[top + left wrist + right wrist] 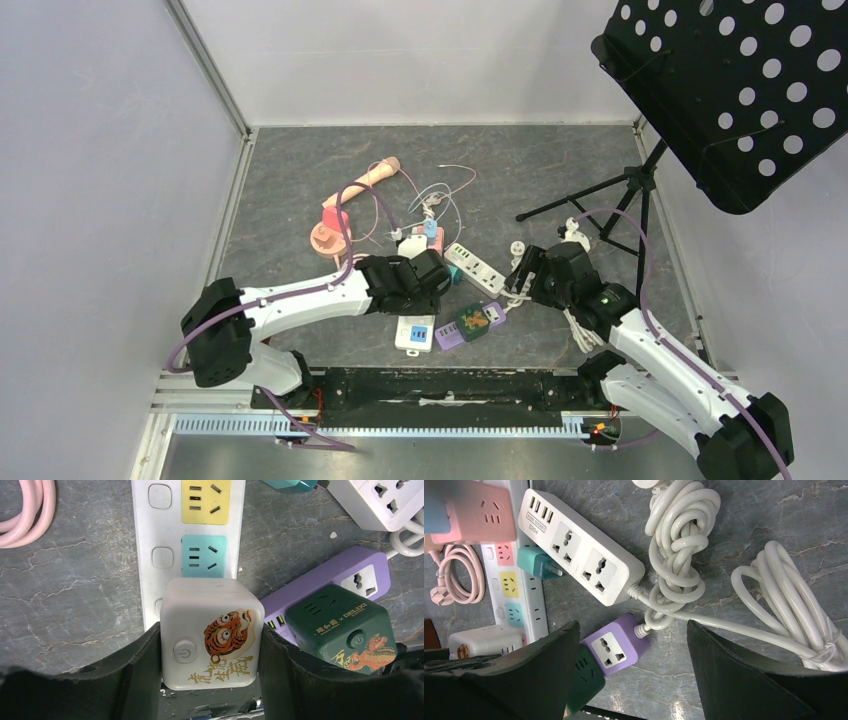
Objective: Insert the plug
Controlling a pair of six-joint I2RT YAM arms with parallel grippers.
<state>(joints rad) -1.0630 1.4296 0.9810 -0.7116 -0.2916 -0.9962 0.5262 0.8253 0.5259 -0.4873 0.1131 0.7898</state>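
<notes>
The left gripper (pixel 209 645) pinches a white cube plug (pixel 212 620) between its two black fingers (pixel 142 665), one pressed on each side face. The cube has a tiger picture and a round power button on the face turned to the wrist camera. It sits over the near end of a long white strip (pixel 150 540) with coloured sockets. It lies just below the teal socket (pixel 203 555), which holds nothing, as does the yellow socket (pixel 205 500) beyond it. The cube covers the socket under it, and the views do not show whether its pins are seated.

Just right of the cube lies a purple strip (pixel 325 575) set at a slant. A dark green cube (pixel 340 630) stands on its middle, and the socket beside that cube holds nothing. A pink cord (pixel 30 515) loops on the stone-grey table (pixel 300 180) to the left.

The right gripper (pixel 634 630) is spread wide and grips nothing. It hangs above the far end of the purple strip, where that strip's white cord joins it. Beyond it lies a white strip with USB ports (pixel 579 550), both of its large sockets bare. A small teal plug (pixel 536 565) lies loose against its side. Coiled white cord (pixel 679 545) lies in bundles to the right, and a pink strip (pixel 479 510) rests over the far part of the long white strip.

A black perforated music stand (pixel 740 90) stands at the table's right edge.
</notes>
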